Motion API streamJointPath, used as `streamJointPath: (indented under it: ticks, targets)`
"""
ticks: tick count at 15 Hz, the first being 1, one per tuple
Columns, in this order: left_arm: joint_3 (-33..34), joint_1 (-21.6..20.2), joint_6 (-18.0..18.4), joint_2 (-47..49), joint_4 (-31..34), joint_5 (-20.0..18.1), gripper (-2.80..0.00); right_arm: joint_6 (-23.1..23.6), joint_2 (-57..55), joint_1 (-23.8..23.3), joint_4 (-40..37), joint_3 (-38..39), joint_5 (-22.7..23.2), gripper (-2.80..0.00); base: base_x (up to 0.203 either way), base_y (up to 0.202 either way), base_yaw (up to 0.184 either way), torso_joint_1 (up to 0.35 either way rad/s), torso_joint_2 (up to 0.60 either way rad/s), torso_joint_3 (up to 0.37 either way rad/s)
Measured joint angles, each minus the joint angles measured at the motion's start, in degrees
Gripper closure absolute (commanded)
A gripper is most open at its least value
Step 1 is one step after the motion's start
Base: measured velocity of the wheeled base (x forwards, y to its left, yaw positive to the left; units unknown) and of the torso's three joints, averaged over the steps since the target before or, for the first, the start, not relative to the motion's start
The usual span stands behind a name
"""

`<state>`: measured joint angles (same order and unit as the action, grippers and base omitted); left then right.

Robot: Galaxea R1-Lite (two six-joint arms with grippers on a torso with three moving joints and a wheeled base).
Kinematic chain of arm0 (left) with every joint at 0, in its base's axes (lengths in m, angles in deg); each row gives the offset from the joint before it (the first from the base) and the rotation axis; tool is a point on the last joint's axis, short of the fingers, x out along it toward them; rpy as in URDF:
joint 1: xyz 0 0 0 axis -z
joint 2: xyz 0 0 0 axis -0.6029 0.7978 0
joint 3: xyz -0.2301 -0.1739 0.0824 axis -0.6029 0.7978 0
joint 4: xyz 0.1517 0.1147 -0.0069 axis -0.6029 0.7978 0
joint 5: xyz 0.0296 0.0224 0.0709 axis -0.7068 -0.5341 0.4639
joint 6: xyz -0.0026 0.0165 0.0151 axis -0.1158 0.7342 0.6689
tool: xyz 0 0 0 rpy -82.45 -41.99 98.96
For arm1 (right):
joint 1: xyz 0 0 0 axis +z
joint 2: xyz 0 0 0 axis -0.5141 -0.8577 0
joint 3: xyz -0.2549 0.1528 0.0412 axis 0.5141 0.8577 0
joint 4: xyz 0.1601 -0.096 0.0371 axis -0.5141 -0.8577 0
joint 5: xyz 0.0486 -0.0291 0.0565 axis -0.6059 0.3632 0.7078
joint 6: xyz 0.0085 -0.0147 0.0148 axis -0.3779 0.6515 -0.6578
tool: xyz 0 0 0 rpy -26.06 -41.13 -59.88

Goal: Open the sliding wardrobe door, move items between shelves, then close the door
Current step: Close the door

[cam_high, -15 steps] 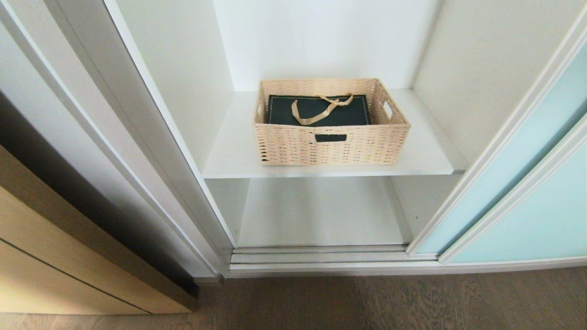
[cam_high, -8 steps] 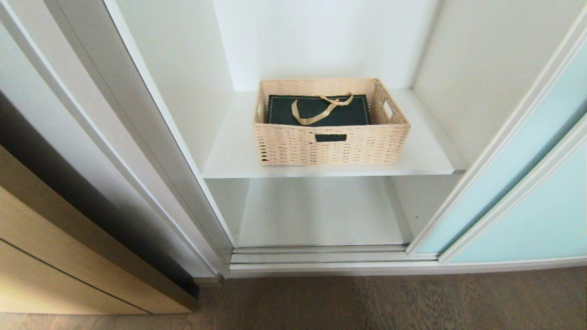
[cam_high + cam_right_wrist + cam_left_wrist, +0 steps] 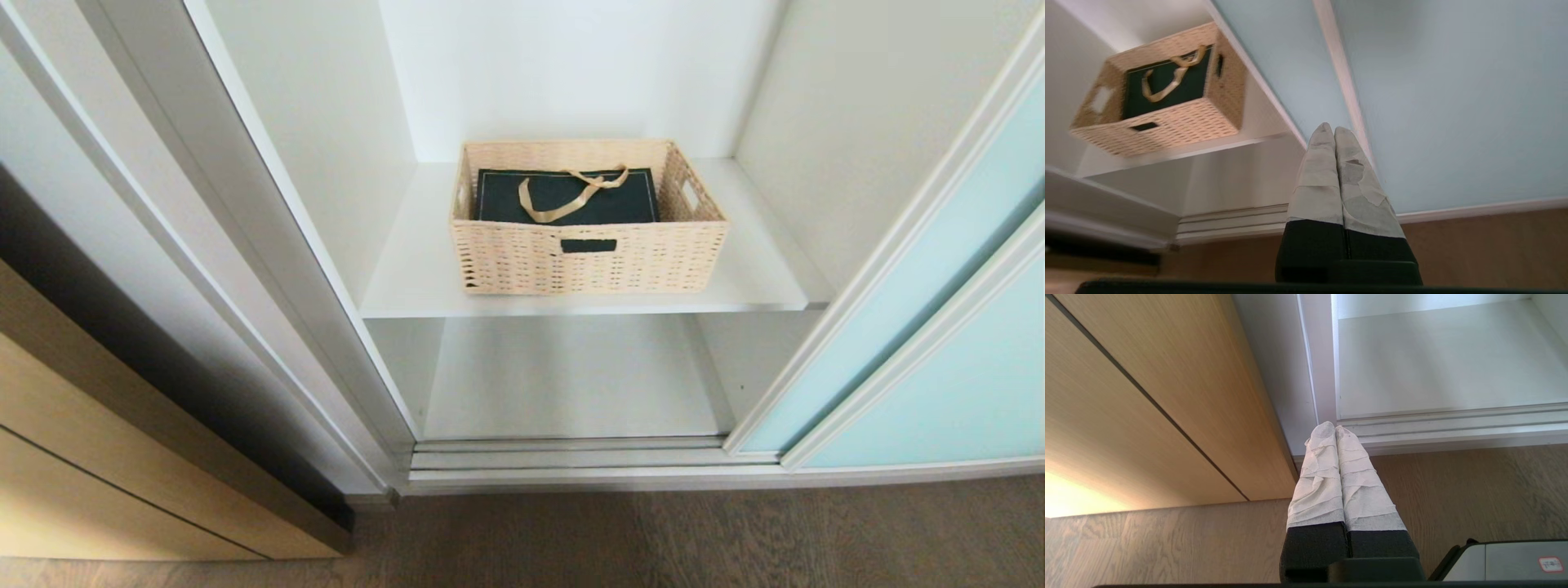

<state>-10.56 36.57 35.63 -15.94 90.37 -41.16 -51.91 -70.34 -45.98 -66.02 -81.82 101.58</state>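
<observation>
Frosted glass sliding door (image 3: 939, 278) open; woven wicker basket (image 3: 588, 257) on smooth shelf (image 3: 408, 278); both hands pressed together.

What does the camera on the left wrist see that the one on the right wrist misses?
Only the left wrist view shows the light wood cabinet front and the shut left gripper. Only the right wrist view shows the wicker basket with the green gift bag, the frosted sliding door and the shut right gripper. Both show the wood floor and bottom shelf.
</observation>
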Motion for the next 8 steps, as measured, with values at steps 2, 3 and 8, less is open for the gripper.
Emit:
streamJointPath:
  ticks: [2, 3, 8]
  targets:
    - [0.00, 0.00, -0.04, 0.00, 0.01, -0.03, 0.00, -0.02, -2.13, 4.05, -2.92, -2.54, -0.09, 0.00, 0.000, 0.000, 0.000, 0.000, 0.00, 0.000]
    - [0.00, 0.00, -0.04, 0.00, -0.01, -0.08, 0.00, -0.02, -2.87, 5.71, -4.57, -3.28, -0.13, 0.00, 0.000, 0.000, 0.000, 0.000, 0.00, 0.000]
    - [0.00, 0.00, -0.02, 0.00, 0.01, -0.04, 0.00, -0.02, -5.04, 11.47, -7.48, -5.12, -0.48, 0.00, 0.000, 0.000, 0.000, 0.000, 0.00, 0.000]
